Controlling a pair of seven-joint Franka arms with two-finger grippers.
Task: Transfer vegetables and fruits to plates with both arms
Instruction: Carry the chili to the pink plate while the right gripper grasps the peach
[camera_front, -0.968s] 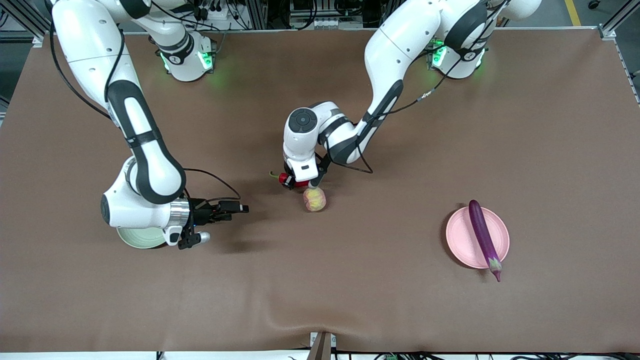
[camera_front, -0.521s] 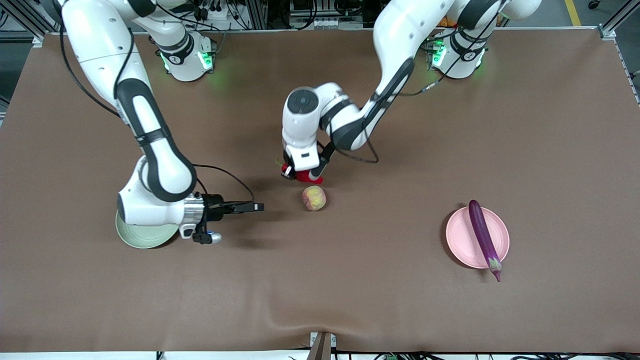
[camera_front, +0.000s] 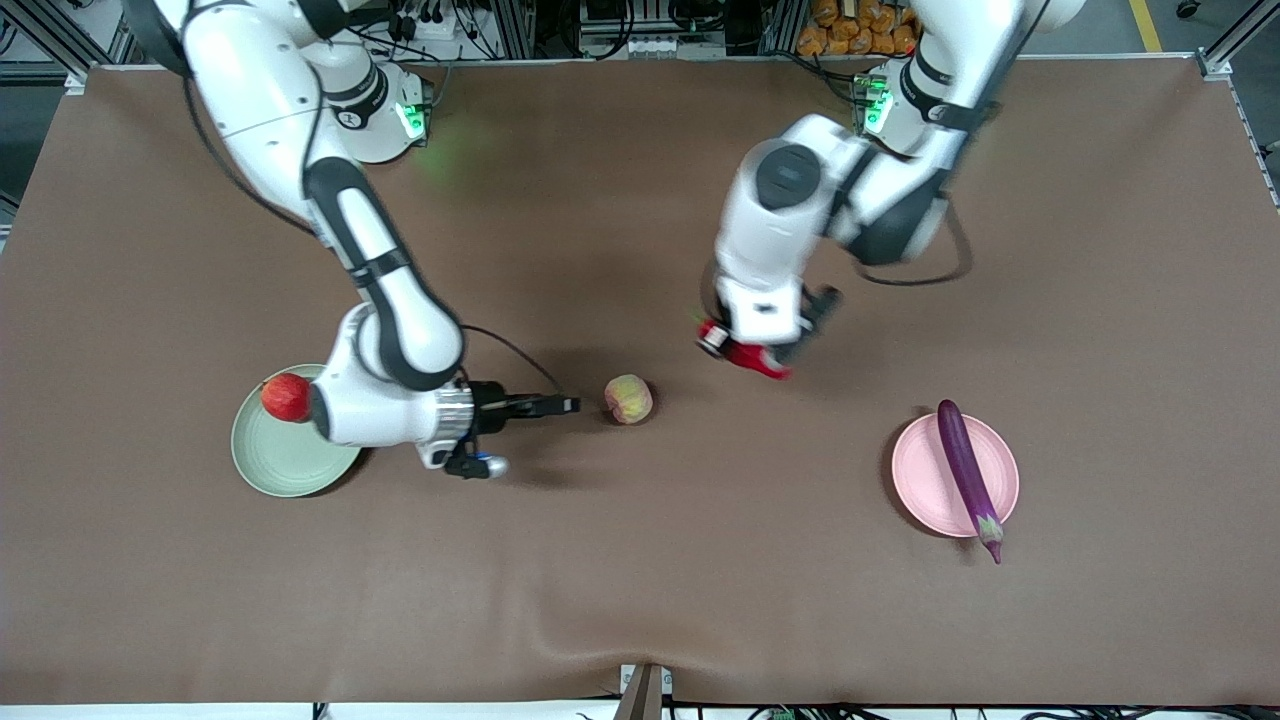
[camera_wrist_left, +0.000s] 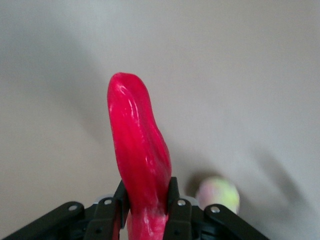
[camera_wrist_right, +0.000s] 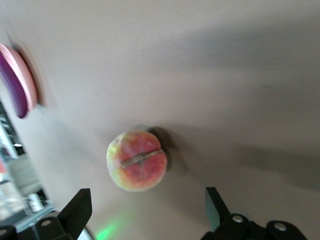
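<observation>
My left gripper (camera_front: 748, 352) is shut on the red chili pepper (camera_front: 752, 358) and holds it above the bare table, between the peach and the pink plate (camera_front: 925, 480). In the left wrist view the chili (camera_wrist_left: 137, 150) sticks out from between the pads, with the peach (camera_wrist_left: 218, 194) on the table below. The purple eggplant (camera_front: 967, 478) lies across the pink plate. My right gripper (camera_front: 565, 405) is open and low, just beside the peach (camera_front: 628, 398), which lies a little ahead of its fingers in the right wrist view (camera_wrist_right: 136, 161). The red apple (camera_front: 285, 396) sits on the green plate (camera_front: 275, 465).
The brown table cloth (camera_front: 640, 580) carries nothing else. The pink plate (camera_wrist_right: 27, 80) and eggplant (camera_wrist_right: 12, 92) show at the edge of the right wrist view. The right arm's forearm hangs over the green plate's rim.
My left arm has lifted the chili from beside the peach and carried it toward the pink plate. My right gripper has moved from the green plate to the peach, uncovering the apple.
</observation>
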